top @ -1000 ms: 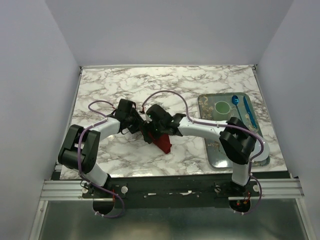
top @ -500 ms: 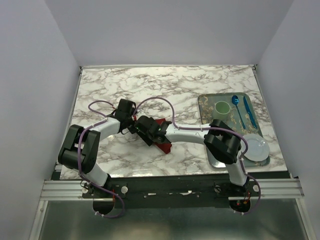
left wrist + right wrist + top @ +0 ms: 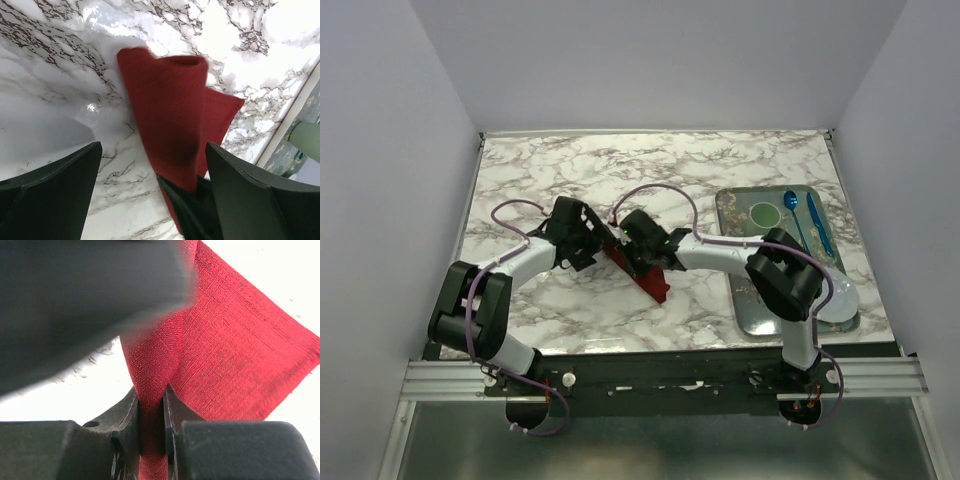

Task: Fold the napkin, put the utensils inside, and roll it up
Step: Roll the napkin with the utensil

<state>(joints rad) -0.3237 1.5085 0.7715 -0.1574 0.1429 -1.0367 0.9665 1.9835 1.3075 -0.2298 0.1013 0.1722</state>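
Observation:
The dark red napkin [image 3: 653, 283] lies as a narrow roll on the marble table, slanting from upper left to lower right between both arms. My right gripper [image 3: 642, 262] is shut on the roll, whose cloth [image 3: 150, 370] is pinched tight between its two jaws [image 3: 151, 412]. My left gripper [image 3: 592, 242] stands wide open around the roll's upper end [image 3: 170, 115], its fingers [image 3: 55, 195] well apart from the cloth on both sides. The utensils lie on the tray at the right.
A metal tray [image 3: 745, 300] sits at the right, holding a green cup [image 3: 763, 214], a blue spoon [image 3: 791, 204], another blue utensil [image 3: 817, 225] and a white plate [image 3: 838, 296]. Bare marble [image 3: 620, 170] stretches behind the arms.
My left gripper has opened and let go of the napkin. My right gripper has closed on the roll, which now lies longer and straighter.

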